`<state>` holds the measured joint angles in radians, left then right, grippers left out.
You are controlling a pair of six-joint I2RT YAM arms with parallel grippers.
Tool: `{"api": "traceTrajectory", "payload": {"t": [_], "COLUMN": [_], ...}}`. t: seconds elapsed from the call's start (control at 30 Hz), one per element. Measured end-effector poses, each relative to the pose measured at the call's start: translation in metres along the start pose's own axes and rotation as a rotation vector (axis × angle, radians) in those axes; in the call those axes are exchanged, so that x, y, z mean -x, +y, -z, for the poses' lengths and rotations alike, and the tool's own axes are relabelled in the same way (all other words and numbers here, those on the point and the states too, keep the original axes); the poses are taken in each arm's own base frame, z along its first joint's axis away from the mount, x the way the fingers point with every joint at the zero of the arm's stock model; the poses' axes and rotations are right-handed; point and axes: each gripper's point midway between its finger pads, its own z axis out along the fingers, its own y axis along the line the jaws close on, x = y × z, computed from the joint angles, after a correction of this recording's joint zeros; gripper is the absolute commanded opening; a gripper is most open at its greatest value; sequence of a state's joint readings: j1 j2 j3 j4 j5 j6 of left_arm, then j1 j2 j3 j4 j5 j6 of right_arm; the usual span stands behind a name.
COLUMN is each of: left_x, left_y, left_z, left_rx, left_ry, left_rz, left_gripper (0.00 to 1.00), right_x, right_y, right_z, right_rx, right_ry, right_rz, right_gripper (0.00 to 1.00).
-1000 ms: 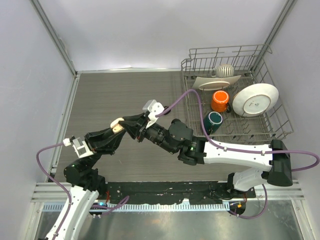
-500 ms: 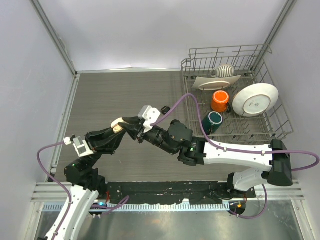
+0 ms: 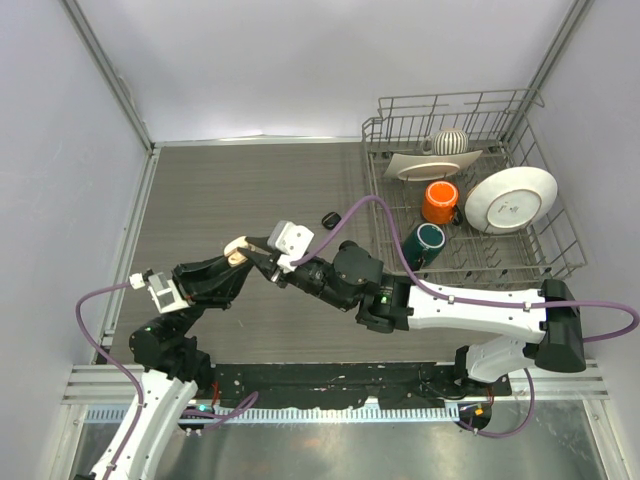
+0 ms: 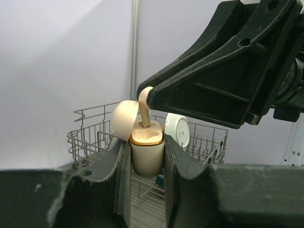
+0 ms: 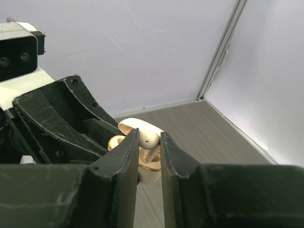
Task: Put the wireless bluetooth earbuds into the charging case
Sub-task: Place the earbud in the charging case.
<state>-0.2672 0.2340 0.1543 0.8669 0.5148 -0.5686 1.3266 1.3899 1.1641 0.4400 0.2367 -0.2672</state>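
The stem tip of the earbud [image 4: 144, 108] is hidden inside the charging case [image 4: 147, 161], its sides covered by the left gripper [image 4: 147, 146]; a dark speck [image 3: 328, 218] on the surface [image 3: 220, 190] is unidentifiable

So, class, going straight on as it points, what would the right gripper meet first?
Probably the open cream, gold-rimmed charging case in the left gripper; its pinched cream earbud would touch first.

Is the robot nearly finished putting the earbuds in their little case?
Partway. Done: the charging case is clamped upright in the left gripper with its lid open. In hand: the right gripper pinches a cream earbud, its stem at the case's mouth, not yet seated. Left: push it home. Whether another bud sits inside is hidden, and a small black thing lies on the table, too small to identify.
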Motion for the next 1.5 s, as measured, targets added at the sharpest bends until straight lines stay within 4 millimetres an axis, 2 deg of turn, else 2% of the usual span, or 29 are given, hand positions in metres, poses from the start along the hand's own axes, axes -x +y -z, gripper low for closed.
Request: {"api": "traceTrajectory", "payload": {"t": [0.47,0.57,0.77,0.87,0.97,1.07,1.1,1.3,1.5], "left_x": [0.0,0.0,0.0,0.0,0.0,-0.001,-0.001,0.001,0.006], "left_y": [-0.001,-0.001,-0.001,-0.001,-0.001,-0.001,-0.001,-0.002,-0.003], "left_z": [0.0,0.0,0.0,0.0,-0.001,-0.001,-0.001,-0.001,-0.002], "left_rx": [-0.007,-0.006,-0.008,-0.008,-0.01,-0.011,-0.012,-0.013,-0.018], "left_ry": [0.0,-0.001,-0.001,0.0,-0.001,0.001,0.002,-0.006,-0.027], "left_rz": [-0.003,-0.006,-0.006,-0.005,-0.005,-0.005,-0.004,-0.009,-0.021], "left_gripper": [0.0,0.0,0.0,0.0,0.0,0.0,0.0,0.02,0.02], "right_x": [-0.003,-0.004,-0.003,-0.004,-0.01,-0.01,-0.01,-0.006,0.001], "right_y": [-0.004,-0.003,0.001,0.001,0.003,0.004,0.005,0.005,-0.001], "right_z": [0.0,0.001,0.006,0.006,0.008,0.008,0.008,0.008,0.006], "right_rx": [-0.008,0.003,0.039,0.049,0.061,0.067,0.069,0.07,0.055], "right_ry": [0.025,0.03,0.045,0.055,0.079,0.085,0.087,0.09,0.104], "right_rz": [0.04,0.05,0.059,0.061,0.066,0.066,0.064,0.04,-0.022], "right_gripper": [0.02,0.04,0.17,0.18,0.23,0.34,0.44,0.66,0.71]}}
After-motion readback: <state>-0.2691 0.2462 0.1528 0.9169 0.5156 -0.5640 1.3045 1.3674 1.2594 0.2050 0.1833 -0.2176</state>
